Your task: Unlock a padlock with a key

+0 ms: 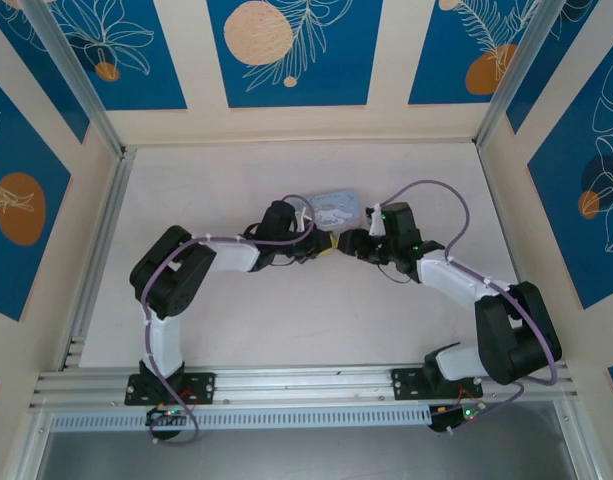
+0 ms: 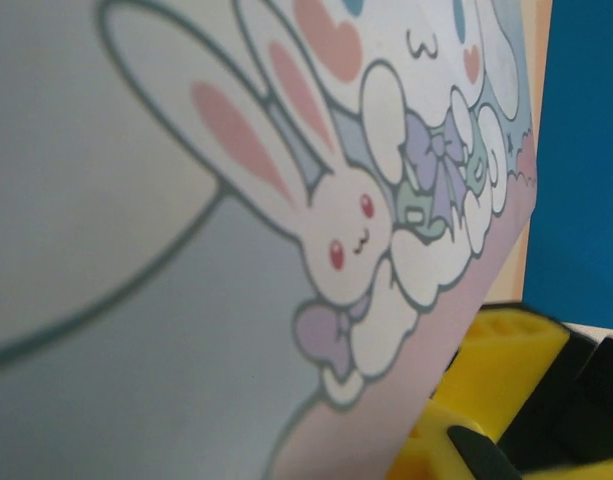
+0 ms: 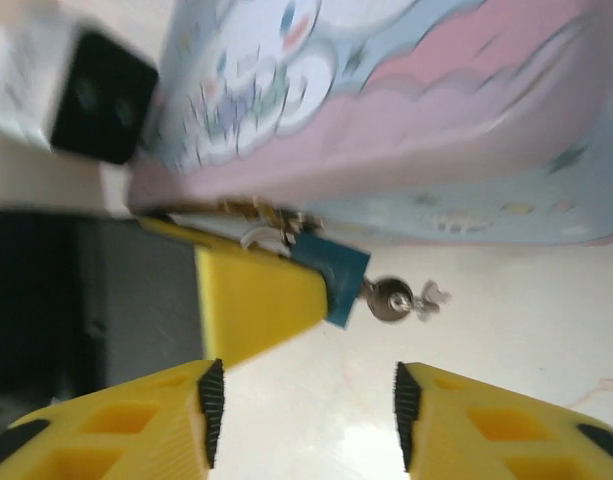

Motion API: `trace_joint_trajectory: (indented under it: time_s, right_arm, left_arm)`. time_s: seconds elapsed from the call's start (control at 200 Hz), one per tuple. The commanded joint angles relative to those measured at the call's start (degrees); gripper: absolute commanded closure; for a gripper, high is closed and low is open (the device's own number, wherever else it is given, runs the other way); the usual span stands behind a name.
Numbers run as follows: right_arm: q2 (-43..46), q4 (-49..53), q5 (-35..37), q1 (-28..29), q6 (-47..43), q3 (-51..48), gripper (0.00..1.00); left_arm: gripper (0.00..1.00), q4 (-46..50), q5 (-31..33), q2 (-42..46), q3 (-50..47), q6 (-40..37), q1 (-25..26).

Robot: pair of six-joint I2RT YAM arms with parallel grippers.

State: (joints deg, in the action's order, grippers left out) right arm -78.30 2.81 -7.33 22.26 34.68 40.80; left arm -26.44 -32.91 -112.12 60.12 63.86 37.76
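Padlock [image 3: 338,272]: small, dark teal-blue body. It hangs at the lower edge of the tin [image 3: 436,120], and its shackle runs up into a brassy catch at its 10 o'clock. One key [image 3: 391,298] sits in it and sticks out toward 4 o'clock, with a small winged head on its end.

Overhead, left side: a metal rail [image 1: 96,260] runs along the counter [image 1: 286,330] at 9 o'clock. There is a narrow strip of bare surface between the rail and the left arm's elbow.

Left hand [image 1: 326,247]: shut. In the right wrist view, one of its yellow fingers [image 3: 251,300] lies against the padlock at the lock's 8 o'clock. I cannot tell whether it is actually pinching the lock. The left wrist camera is pressed close to the tin lid, which has a pale blue ground, a white rabbit print and a pink border.

Centre: the tin lies flat at 12 o'clock of the two hands, well clear of the back wall, with open counter behind it. More open counter lies at 6 o'clock, down to the near rail [image 1: 306,382].

Right hand [image 3: 304,400]: fingers apart with nothing between them and bare counter showing through the gap. It sits at 6 o'clock of the padlock and key, near them but not touching.

Right side: no free counter between the right arm's elbow and the wall at 3 o'clock.

Count: one padlock, one key, one tin, two arms, two hands.
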Motion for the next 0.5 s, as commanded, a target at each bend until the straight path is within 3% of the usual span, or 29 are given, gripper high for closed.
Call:
trace_joint_trajectory:
  time_s: [0.0,0.17,0.495]
  right_arm:
    - [-1.32,6.69,10.95,3.21,-10.23,1.31,0.56]
    - [-2.56,5.33,15.4,4.76,-11.63,0.35,0.62]
    - [-3.42,3.0,20.49,6.25,-15.38,0.46,0.61]
  left_arm:
    - [1.0,2.01,-3.54,1.64,2.86,-1.61,-0.75]
    - [1.0,4.89,-4.95,1.37,4.62,-2.64,-0.79]
    - [1.0,5.61,-6.2,0.65,5.69,-2.69,-0.84]
